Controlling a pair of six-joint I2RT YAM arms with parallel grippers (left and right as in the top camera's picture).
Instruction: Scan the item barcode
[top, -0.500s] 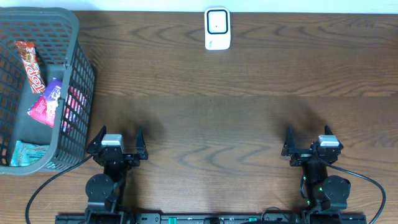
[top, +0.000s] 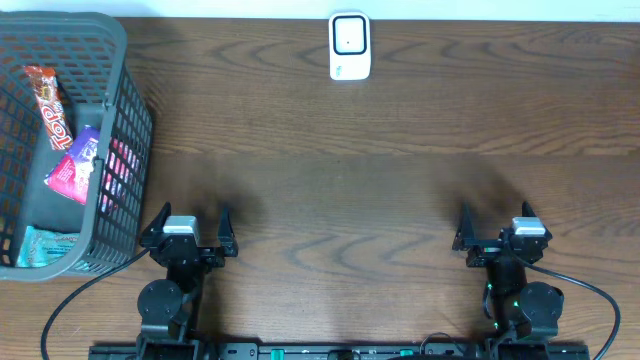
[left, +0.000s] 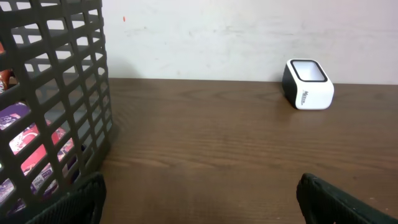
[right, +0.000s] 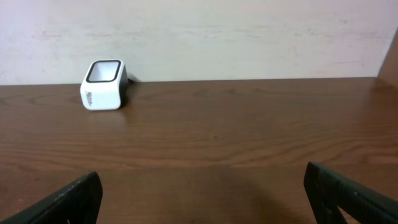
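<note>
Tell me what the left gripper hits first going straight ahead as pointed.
Probably nothing: ahead of the left gripper lies bare table to the back wall. The basket sits just left of that line, the scanner well right.

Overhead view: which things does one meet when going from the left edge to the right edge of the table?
Basket → left claw → barcode scanner → right claw.

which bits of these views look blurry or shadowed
Overhead: even light, soft shadows on the table ahead of the left gripper and right gripper. Left wrist: scanner sharp, fingertips dark and blurred. Right wrist: likewise blurred at the bottom corners, no glare.
</note>
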